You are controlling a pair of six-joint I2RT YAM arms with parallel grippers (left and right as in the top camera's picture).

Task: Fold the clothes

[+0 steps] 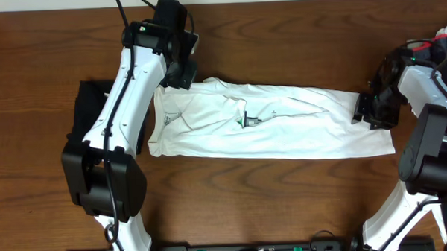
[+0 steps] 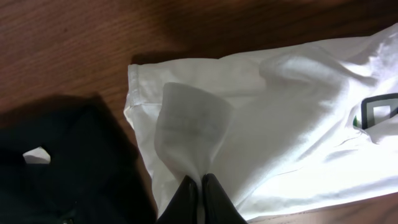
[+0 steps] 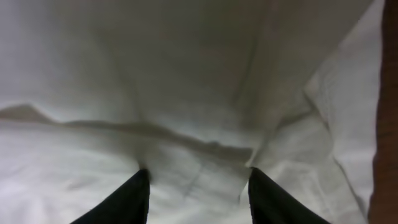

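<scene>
The white T-shirt (image 1: 283, 127) lies in the middle of the table (image 1: 286, 205). It is folded into a long flat strip that runs from one side to the other. A bit of the green print (image 1: 247, 122) peeks out near the middle of it.

I think the step now is to fold the long strip the short way, end over end, to make a small neat pile. One arm is at each end of the strip, so the job looks partly done, not finished.

The left gripper (image 2: 200, 190) is at the left end of the shirt, at the far corner. Its two fingers are pressed tight together on a flap of the white cloth, and the flap is lifted well up off the rest of the shirt. A black garment (image 1: 85, 108) lies just beside that end, under the left arm.

The right gripper (image 3: 198, 174) is at the right end of the strip. Its fingers (image 3: 134, 199) stand apart, about half way, and white cloth fills the space in front of them. They are very close to the cloth, but I cannot tell if they pinch any of it.

Next, I think the right gripper needs to close on its end. Then both ends must move with care, so the strip does not slide or bunch up
</scene>
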